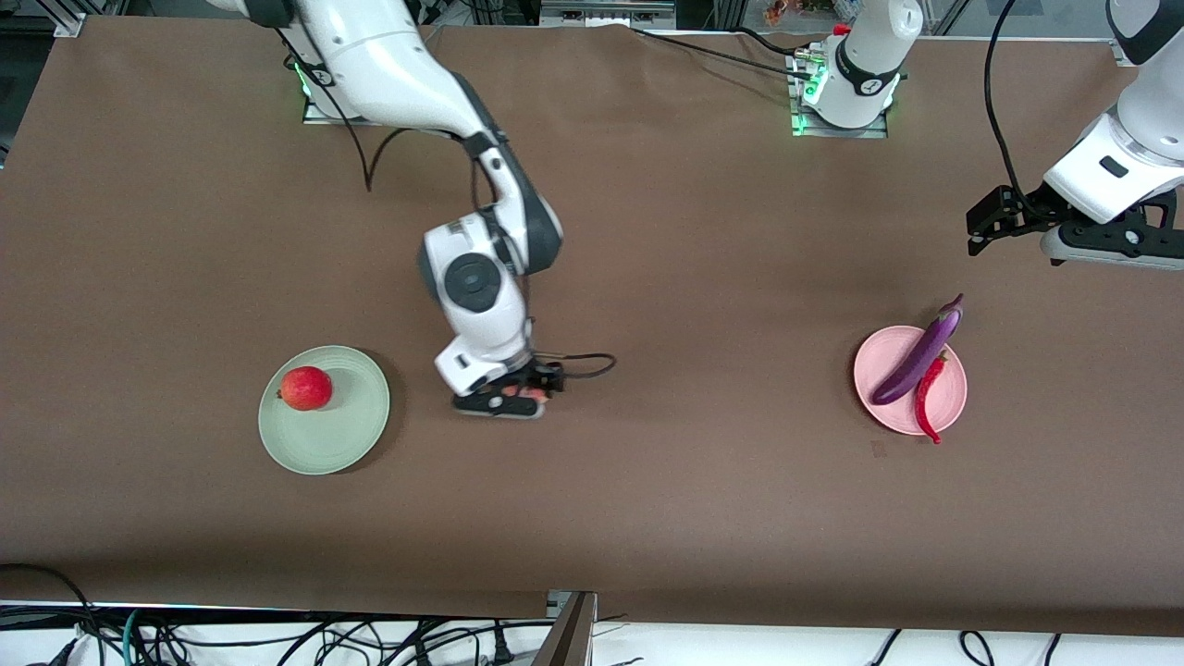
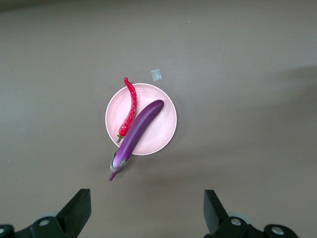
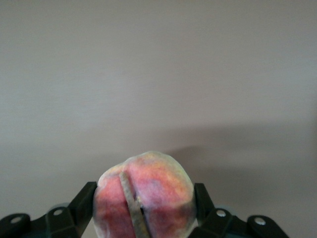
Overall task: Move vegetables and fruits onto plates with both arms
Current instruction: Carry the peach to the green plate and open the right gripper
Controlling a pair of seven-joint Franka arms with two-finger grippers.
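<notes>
Starting at the right arm's end of the tabletop [image 1: 647, 518], we found the mint green plate [image 1: 344, 442] holding only the red apple [image 1: 306, 388], which sat toward the rim away from the arm, leaving most of the plate bare.

Just beside that plate, toward the middle of the tabletop, the right gripper [image 1: 514, 396] was low over the brown surface with the peach [image 3: 144, 202] between its fingers [image 3: 83, 202]. The right wrist view showed them pressed against both sides of the fruit, its crease running up toward the camera. We judged this the relation that mattered: the plate lay a short way from the peach, toward the right arm's end, and the right arm was the nearer one, so the carry should aim for the bare part and keep off the apple.

At the left arm's end, the pink plate [image 1: 883, 365] held the eggplant [image 1: 919, 354] lying slantwise, stem past the rim, with the red chili [image 1: 929, 394] alongside it. The left gripper [image 1: 994, 222] waited above the tabletop near that plate, fingers [image 2: 77, 210] spread and empty.
</notes>
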